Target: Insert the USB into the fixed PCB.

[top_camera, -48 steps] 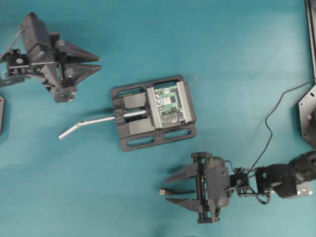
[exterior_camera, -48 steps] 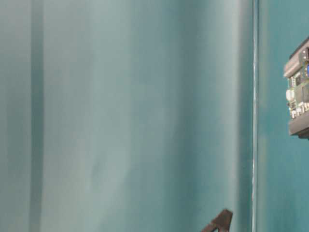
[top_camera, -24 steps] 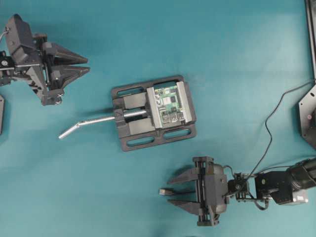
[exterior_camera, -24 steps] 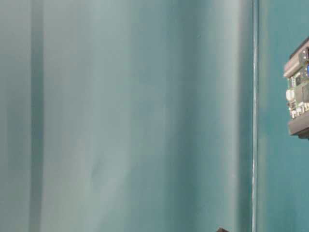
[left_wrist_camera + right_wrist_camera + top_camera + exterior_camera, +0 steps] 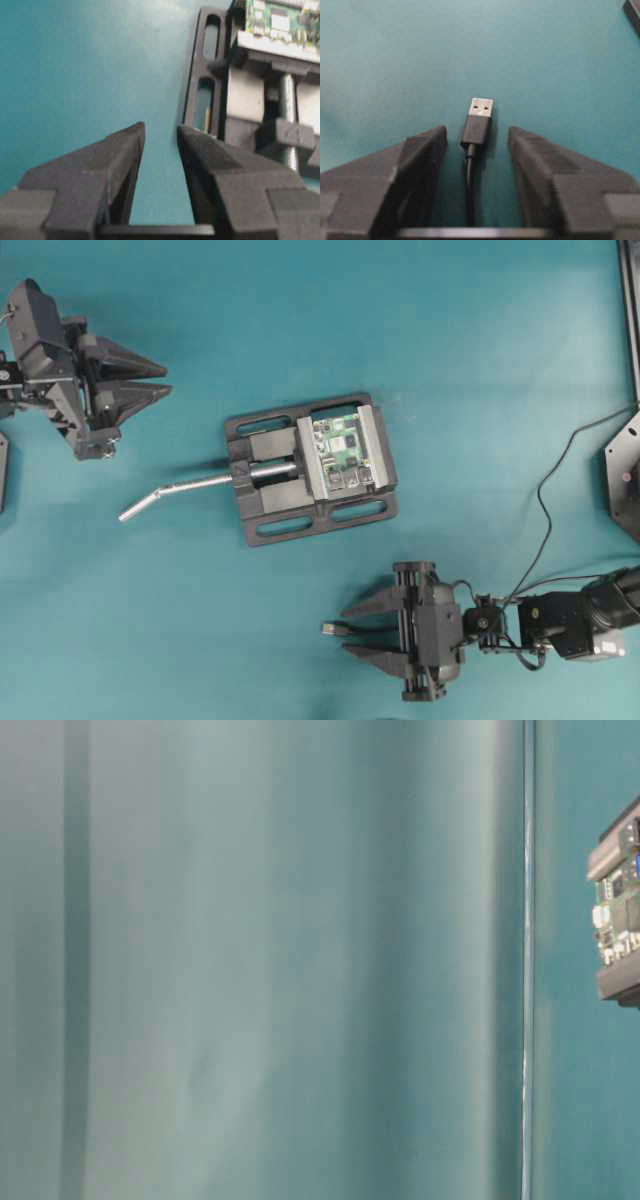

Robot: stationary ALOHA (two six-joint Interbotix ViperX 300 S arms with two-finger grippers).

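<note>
Lying flat on the teal table (image 5: 480, 360), the USB (image 5: 478, 122) sits between the fingers of the right gripper (image 5: 352, 626), silver tip pointing left in the overhead view, its thin black cable (image 5: 469, 192) trailing back under the wrist. Those jaws are parted with a clear gap on each side of the plug, so nothing is held yet. The plug looks light and rigid, its moulded black body offering two flat sides that suit a pinch; the metal tip should stay free and proud of the fingertips so it can enter a port. The cable is limp and would likely tug or twist the plug if it drags, so a firm, square hold on the black body seems wise. Smooth plastic could slip under insertion force.

Well apart, up and to the left, the fixed PCB (image 5: 343, 451) is clamped in a black vise (image 5: 268, 480) with a silver handle (image 5: 170, 490). The left gripper (image 5: 160, 380) hovers at the far left, jaws apart and empty.
</note>
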